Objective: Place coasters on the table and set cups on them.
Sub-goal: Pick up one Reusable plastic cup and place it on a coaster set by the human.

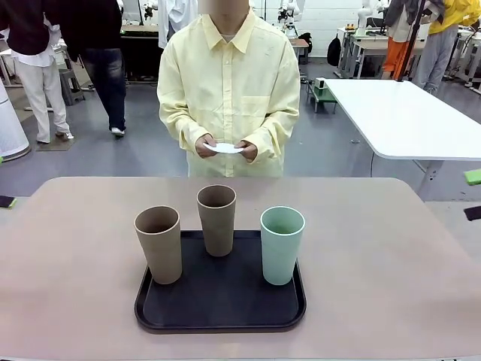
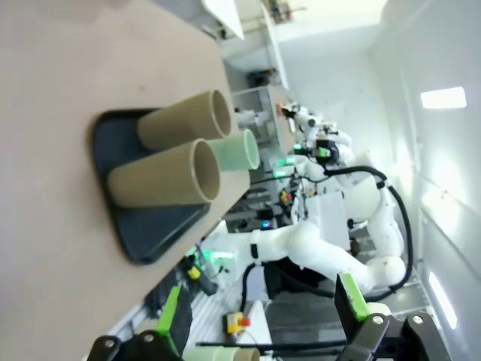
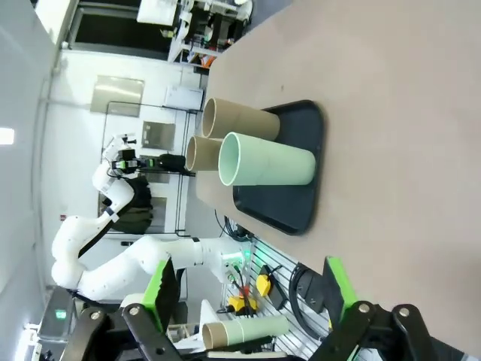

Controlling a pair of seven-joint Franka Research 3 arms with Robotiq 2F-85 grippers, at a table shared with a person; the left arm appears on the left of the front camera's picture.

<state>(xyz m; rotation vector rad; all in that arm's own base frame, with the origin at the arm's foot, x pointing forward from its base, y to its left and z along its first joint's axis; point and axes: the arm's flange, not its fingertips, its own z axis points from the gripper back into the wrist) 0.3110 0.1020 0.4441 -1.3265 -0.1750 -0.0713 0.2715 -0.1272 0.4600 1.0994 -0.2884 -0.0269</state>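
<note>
Three cups stand upright on a black tray [image 1: 218, 316] on the beige table [image 1: 75, 271]: a tan cup [image 1: 158, 244] at front left, a second tan cup [image 1: 216, 219] at the back, and a mint green cup [image 1: 282, 245] at right. Beyond the far edge a person holds white coasters [image 1: 225, 148] in both hands at waist height. My left gripper [image 2: 263, 320] is open and well off to the side of the tray, with the tan cups [image 2: 165, 180] far ahead. My right gripper [image 3: 244, 297] is open too, facing the green cup [image 3: 267, 159] from the other side.
A white-topped table [image 1: 406, 116] stands at the back right behind the person. Other people stand farther off in the room. A green-and-black object [image 1: 473, 177] shows at the right edge. Bare tabletop lies on both sides of the tray.
</note>
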